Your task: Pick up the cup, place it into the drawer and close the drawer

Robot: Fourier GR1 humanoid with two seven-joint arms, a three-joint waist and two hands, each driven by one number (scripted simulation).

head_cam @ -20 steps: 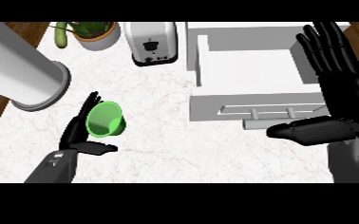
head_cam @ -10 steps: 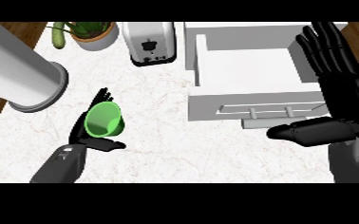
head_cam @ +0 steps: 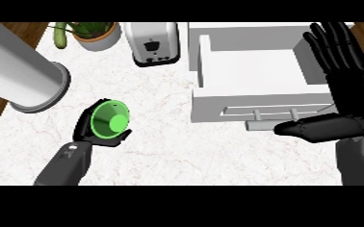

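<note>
Curling around the green cup (head_cam: pixel 111 120), the left hand (head_cam: pixel 98 141) is holding it; the right hand (head_cam: pixel 343 84) is resting open beside the drawer (head_cam: pixel 256 101).

Green cup (head_cam: pixel 111 120) in left hand (head_cam: pixel 91 135)

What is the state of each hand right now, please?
Left hand: closed round the green cup.
Right hand: open, fingers straight, holding nothing.
</note>
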